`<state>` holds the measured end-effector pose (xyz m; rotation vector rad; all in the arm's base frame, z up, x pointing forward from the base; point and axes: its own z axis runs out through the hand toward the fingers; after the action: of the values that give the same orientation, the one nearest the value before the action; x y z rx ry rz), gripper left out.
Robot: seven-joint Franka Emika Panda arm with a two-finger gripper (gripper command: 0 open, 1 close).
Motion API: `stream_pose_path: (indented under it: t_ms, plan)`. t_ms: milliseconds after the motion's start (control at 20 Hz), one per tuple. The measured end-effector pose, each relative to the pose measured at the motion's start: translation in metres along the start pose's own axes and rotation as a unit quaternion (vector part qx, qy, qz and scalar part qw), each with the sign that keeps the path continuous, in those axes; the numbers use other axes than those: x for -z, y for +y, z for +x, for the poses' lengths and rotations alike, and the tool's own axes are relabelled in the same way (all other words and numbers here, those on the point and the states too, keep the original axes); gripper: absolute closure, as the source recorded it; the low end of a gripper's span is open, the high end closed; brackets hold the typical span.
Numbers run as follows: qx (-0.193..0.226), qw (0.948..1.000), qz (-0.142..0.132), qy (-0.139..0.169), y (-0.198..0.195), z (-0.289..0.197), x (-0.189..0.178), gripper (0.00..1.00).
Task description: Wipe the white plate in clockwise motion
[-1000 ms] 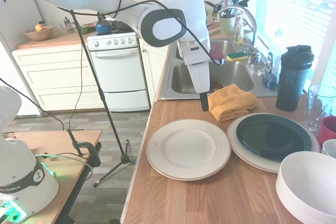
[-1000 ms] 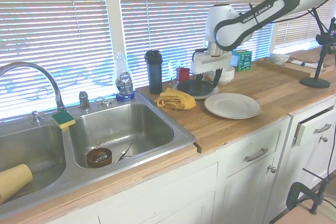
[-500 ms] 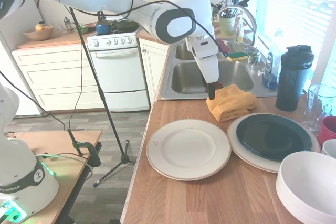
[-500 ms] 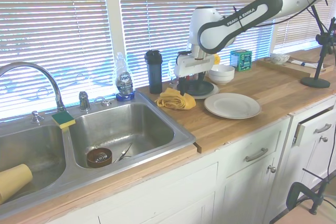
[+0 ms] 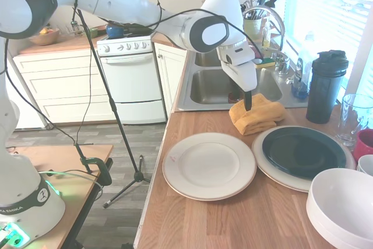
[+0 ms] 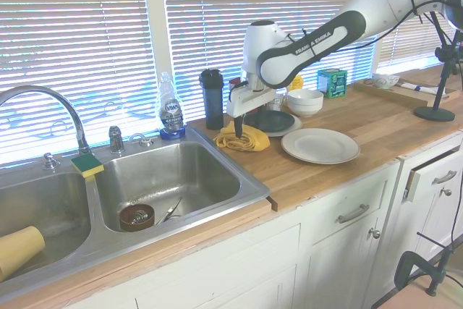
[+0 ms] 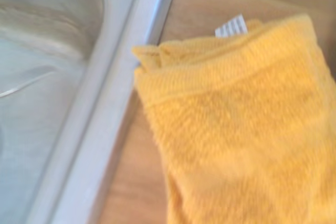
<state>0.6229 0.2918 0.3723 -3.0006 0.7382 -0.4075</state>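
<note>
Step in hand, as I judge it: fetching the wiping cloth, not yet wiping. Your hand [image 5: 248, 108] hangs over the yellow towel [image 5: 257, 115], tips pointing down at the folded heap, right at its top surface. The fingers are spread wide, though from both outside views they read as one dark sliver. Contact with the cloth unclear.

The towel lies bunched on the desk [image 5: 233, 220] just beside the sink's [image 6: 173, 179] steel rim; wrist view shows its hem and a small white tag [image 7: 231, 25].

The white plate [image 5: 209, 165] sits bare on the desk, near the front edge, between the towel and you, its right rim close to the cream plate carrying the black plate [image 5: 303, 151].

Next move calls for: settle onto the thick fold, pinch a good bunch, lift clear, carry across to the white plate without brushing the black one.
</note>
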Motion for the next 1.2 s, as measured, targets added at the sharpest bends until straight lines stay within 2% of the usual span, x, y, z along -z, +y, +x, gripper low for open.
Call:
stream_pose_path:
  t_ms: [250,300,450,1200]
  plan:
    - [0.024,0.9981,-0.025,0.052,-0.002,0.004,-0.012,0.00]
    - [0.026,0.9975,-0.028,0.059,-0.002,0.003,-0.013,1.00]
    - [0.024,0.9968,-0.028,0.070,-0.006,0.000,-0.012,1.00]
    - [-0.002,0.9969,-0.038,0.069,0.000,-0.006,-0.023,1.00]
